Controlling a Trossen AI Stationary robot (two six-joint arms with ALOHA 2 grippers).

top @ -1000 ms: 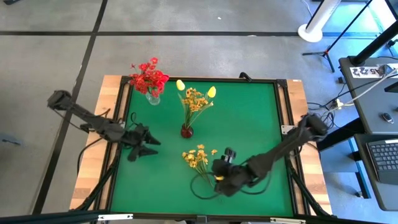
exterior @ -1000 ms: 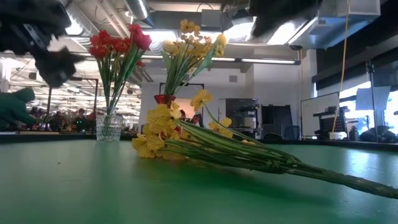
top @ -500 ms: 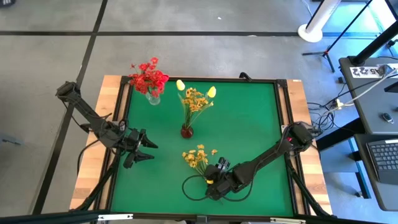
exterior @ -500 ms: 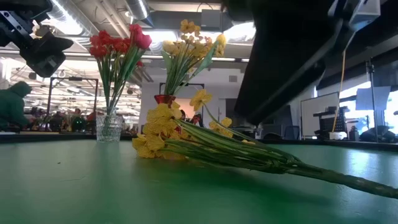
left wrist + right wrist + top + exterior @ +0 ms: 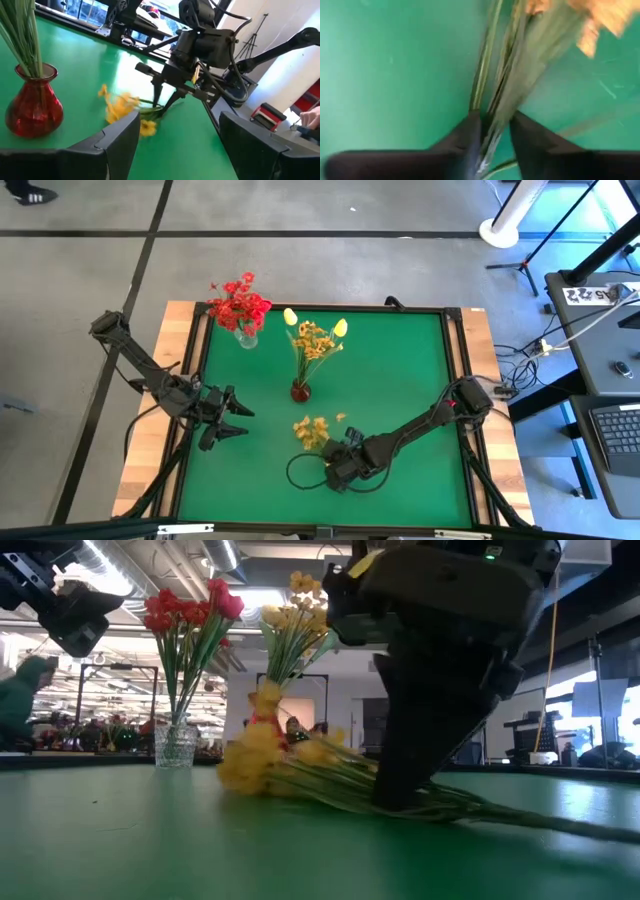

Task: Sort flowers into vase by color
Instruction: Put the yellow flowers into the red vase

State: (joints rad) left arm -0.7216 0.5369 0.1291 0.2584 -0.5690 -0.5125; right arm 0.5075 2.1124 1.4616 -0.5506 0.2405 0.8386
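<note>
A loose spray of yellow flowers (image 5: 312, 430) lies on the green table. My right gripper (image 5: 335, 465) stands on its stems, closing on them. Red flowers (image 5: 240, 302) stand in a clear glass vase (image 5: 175, 745) at the far left. More yellow flowers (image 5: 315, 340) stand in a red vase (image 5: 32, 102) at mid-table. My left gripper (image 5: 242, 421) hovers open near the table's left side, holding nothing and pointing toward the spray. My right gripper is closing its two fingers around the spray's bundle of green stems (image 5: 492, 122), a short way below the blossoms. The fingers come from above, slanting down, and stand across the stems. The spray lies on the table, blossoms (image 5: 250, 750) toward the left.
A black frame (image 5: 455, 315) rims the green mat, and wooden boards show beyond it. The mat's right half (image 5: 410, 370) is bare. The red vase stands just beyond the spray. A person (image 5: 20, 705) shows in the room behind the table.
My right gripper has come down and toward the table's left, onto the spray's stems. The spray's blossom end has stirred and turned a little, while the stems stay on the table. My left gripper shifted slightly at first, then kept still.
</note>
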